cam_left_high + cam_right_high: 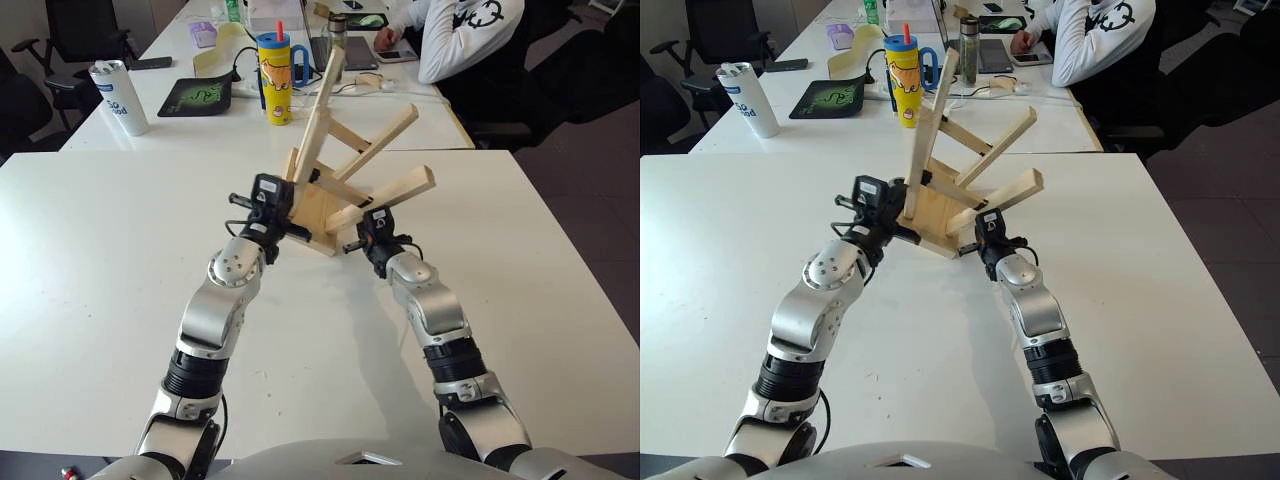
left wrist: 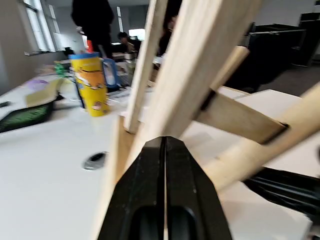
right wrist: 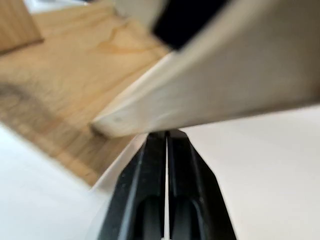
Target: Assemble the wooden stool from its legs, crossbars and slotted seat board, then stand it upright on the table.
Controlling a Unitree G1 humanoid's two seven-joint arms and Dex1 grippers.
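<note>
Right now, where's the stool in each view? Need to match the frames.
Left eye: stool mid-table, tipped, near picture centre.
Right eye: same spot, slightly left of centre.
Left wrist: stool close up, just past the left hand.
Right wrist: stool close up, just past the right hand.
Landmark: yellow cup behind the stool, in both eye views and left wrist.

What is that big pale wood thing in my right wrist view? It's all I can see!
Observer: That's a leg of the stool. The stool is tilted, with its legs pointing up and away from you.
Operator: Is it standing on the table?
Observer: Only the lower edge of the seat board rests on the white table.
Operator: Where's my other arm?
Observer: The left jaws are at the seat board's left side, beside the tallest leg.
</note>
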